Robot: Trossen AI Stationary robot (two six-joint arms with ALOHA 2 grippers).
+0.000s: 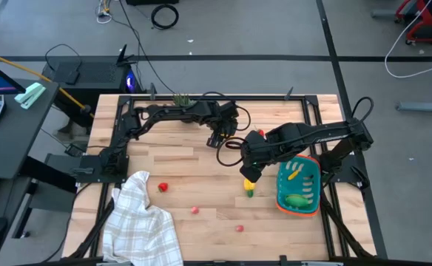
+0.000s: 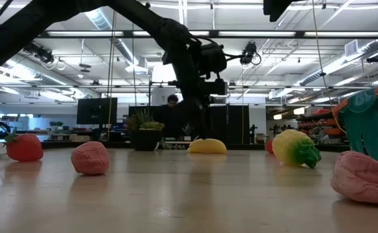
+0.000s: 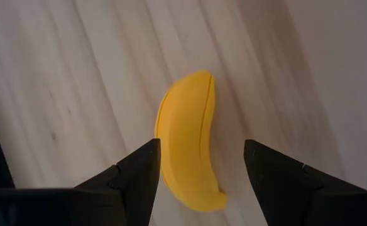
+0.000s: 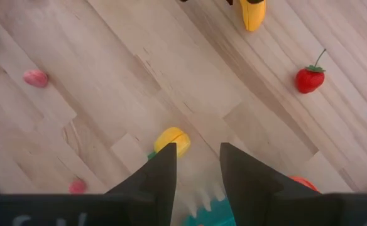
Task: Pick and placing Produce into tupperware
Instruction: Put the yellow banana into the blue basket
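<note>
Hanging over the back middle of the table (image 1: 194, 159), the left gripper (image 3: 199, 163) has its fingers spread wide and empty, with the banana (image 3: 190, 141) lying flat on the wood between them. In the left wrist view the banana's long axis runs forward from the gripper, roughly across the line joining the two fingertips, so closing them would pinch it across its narrow width rather than end to end. One finger (image 3: 139, 169) sits just beside the fruit's outer curve and the other stands further off, so the fruit is off-centre in the gap, and a small shift toward that nearer finger looks worthwhile before the squeeze. Whether the tips are low enough to close on the fruit I cannot tell, though the low view puts the gripper right down at the banana. The left arm is plainly the one placed for this piece. The right gripper (image 4: 196, 166) hovers part-open and holding nothing above the yellow pepper (image 1: 249, 185), just beside the tub (image 1: 298, 209), which already holds a green vegetable (image 1: 299, 199) and a yellow piece. The banana lies well apart from the tub, past the right arm.
</note>
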